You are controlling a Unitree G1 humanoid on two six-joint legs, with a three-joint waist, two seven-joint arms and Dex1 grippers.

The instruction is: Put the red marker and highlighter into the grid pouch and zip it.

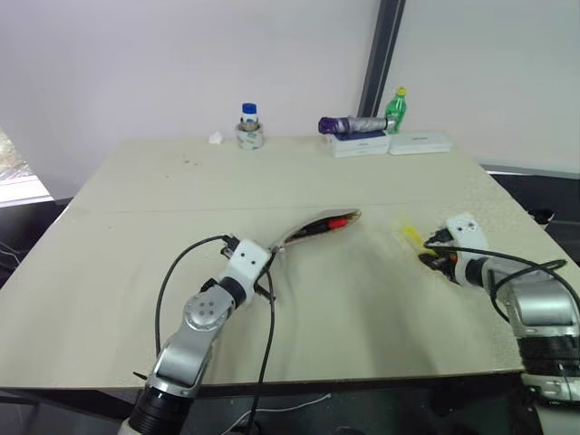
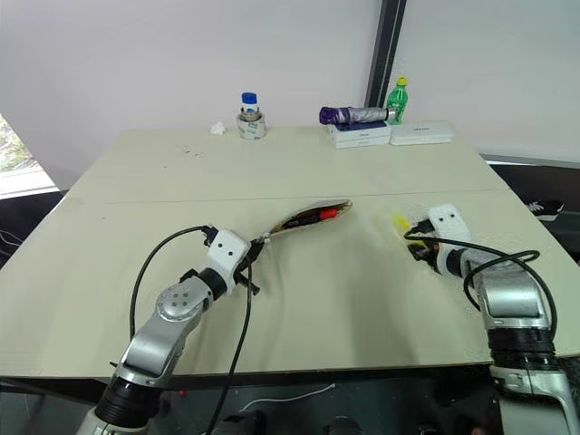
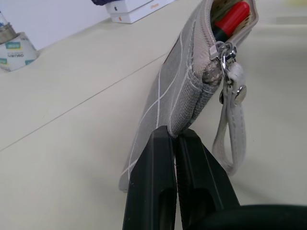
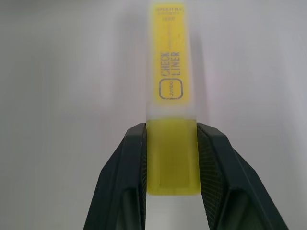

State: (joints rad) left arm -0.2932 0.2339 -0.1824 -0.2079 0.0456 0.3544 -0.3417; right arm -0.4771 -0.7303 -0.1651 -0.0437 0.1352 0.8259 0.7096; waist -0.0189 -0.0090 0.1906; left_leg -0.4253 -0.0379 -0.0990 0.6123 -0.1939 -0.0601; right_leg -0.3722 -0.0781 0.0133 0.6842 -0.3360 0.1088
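While your left gripper point(image 3: 175, 143) pinches the grid pouch point(image 3: 192, 81) open on the worktop point(image 1: 136, 236) with the red marker point(image 3: 232, 19) inside, your right fingers point(image 4: 136, 158) clamp the highlighter point(image 4: 171, 110) — insertion and zipping remain.

The grid pouch point(image 3: 184, 91) is grey with white lines (red marker point(image 3: 232, 20) inside); the highlighter point(image 4: 171, 91) is bright yellow.
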